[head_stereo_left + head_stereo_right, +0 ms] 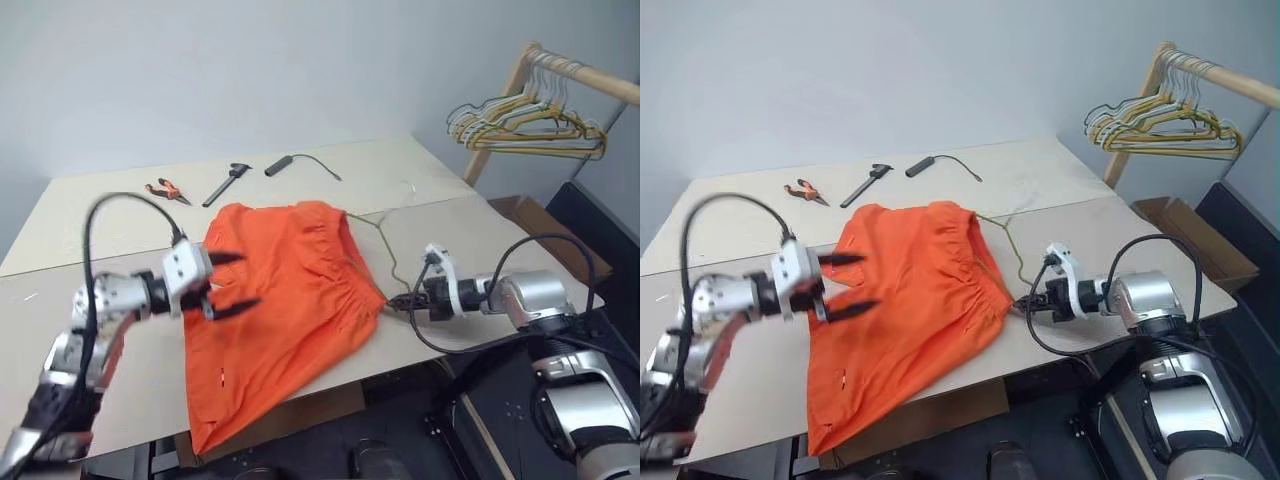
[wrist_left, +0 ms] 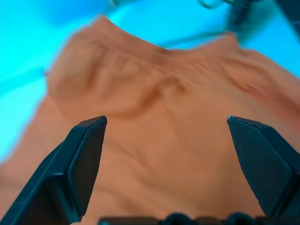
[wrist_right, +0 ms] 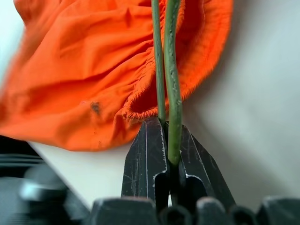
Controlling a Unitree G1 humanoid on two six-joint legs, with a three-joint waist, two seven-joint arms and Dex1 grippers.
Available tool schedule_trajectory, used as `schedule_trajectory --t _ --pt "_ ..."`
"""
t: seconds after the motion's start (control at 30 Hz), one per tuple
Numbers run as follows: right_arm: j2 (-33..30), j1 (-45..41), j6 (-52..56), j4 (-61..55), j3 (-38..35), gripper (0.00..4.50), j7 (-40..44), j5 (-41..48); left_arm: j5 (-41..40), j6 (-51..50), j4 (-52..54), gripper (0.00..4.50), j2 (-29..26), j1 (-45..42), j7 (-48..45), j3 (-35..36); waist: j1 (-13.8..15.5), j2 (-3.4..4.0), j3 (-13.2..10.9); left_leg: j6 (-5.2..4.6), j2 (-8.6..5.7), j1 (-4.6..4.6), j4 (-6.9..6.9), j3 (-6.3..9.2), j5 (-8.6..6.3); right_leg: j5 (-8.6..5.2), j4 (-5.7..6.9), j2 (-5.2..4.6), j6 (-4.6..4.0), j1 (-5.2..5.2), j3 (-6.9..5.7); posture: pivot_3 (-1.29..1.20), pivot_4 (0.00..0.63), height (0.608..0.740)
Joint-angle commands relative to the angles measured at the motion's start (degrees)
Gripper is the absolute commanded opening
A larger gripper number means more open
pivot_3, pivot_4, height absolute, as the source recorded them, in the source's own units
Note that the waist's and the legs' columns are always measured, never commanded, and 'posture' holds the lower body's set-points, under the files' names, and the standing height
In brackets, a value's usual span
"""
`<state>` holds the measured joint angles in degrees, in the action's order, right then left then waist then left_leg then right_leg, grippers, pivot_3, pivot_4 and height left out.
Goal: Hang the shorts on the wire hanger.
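The right pincer is clenched on the wire hanger – thin, springy, likely to twist. The left pincer, released wide, hovers over the shorts, which lie on the desk at the hanger's nine o'clock – light, limp, best pinched at the gathered waistband.
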<state>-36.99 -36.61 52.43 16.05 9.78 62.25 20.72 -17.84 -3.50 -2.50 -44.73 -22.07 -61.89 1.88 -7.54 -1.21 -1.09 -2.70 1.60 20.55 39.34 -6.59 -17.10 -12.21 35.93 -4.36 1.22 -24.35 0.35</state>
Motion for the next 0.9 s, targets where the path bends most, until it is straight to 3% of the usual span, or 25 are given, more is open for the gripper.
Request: schedule_trajectory --t 0.03,0.23,0.37,0.57,0.87,0.9 --pt "-2.34 -0.54 -7.01 -8.5 -0.69 0.0 -0.41 -2.19 1.5 4.05 -7.3 4.48 -0.35 -9.5 -1.63 0.61 -0.49 -0.01 0.0 -0.01 -0.01 0.04 0.0 0.0 -0.01 0.01 -0.05 0.0 0.03 -0.01 -0.01 -0.19 0.0 0.74" --pt "-3.76 -2.85 -12.35 -15.09 3.29 0.0 0.33 -6.31 2.87 8.27 -21.25 4.48 -0.33 -25.49 -7.01 -0.52 -1.97 0.0 -0.01 -0.21 0.06 0.5 0.53 0.12 -0.13 0.07 -0.08 0.02 0.15 -0.15 -0.19 -0.2 0.0 0.74" --pt "-3.15 -5.54 -13.31 -16.26 6.91 0.0 0.1 -9.44 3.32 9.77 -26.53 4.48 -1.21 -31.58 -15.78 -2.9 -2.94 0.0 -0.01 -0.3 0.02 0.56 0.71 0.1 -0.19 0.14 -0.1 -0.03 0.28 -0.14 -0.16 -0.2 0.0 0.74" --pt "-1.05 -8.9 -13.34 -16.91 10.79 0.0 1.0 -11.44 4.52 8.87 -31.56 4.48 -3.36 -35.98 -28.98 -6.3 -3.65 0.01 -0.02 -0.32 0.05 0.57 0.75 0.09 -0.2 0.15 -0.02 0.02 0.31 -0.18 -0.14 -0.2 0.0 0.74" --pt "0.61 -10.76 -15.1 -17.87 14.08 0.0 2.21 -14.27 4.03 9.37 -37.12 4.48 -5.83 -39.27 -30.61 -15.44 -3.73 0.01 -0.03 -0.44 0.04 0.64 0.9 0.08 -0.27 0.15 0.03 -0.03 0.35 -0.22 -0.08 -0.2 0.0 0.74" --pt "0.8 -10.99 -14.34 -18.23 14.06 0.0 2.33 -14.13 3.47 9.35 -37.03 4.29 -6.25 -39.26 -30.61 -16.96 -3.74 0.01 -0.03 -0.44 0.04 0.64 0.91 0.09 -0.27 0.15 0.04 -0.03 0.36 -0.22 -0.08 -0.2 0.0 0.74"
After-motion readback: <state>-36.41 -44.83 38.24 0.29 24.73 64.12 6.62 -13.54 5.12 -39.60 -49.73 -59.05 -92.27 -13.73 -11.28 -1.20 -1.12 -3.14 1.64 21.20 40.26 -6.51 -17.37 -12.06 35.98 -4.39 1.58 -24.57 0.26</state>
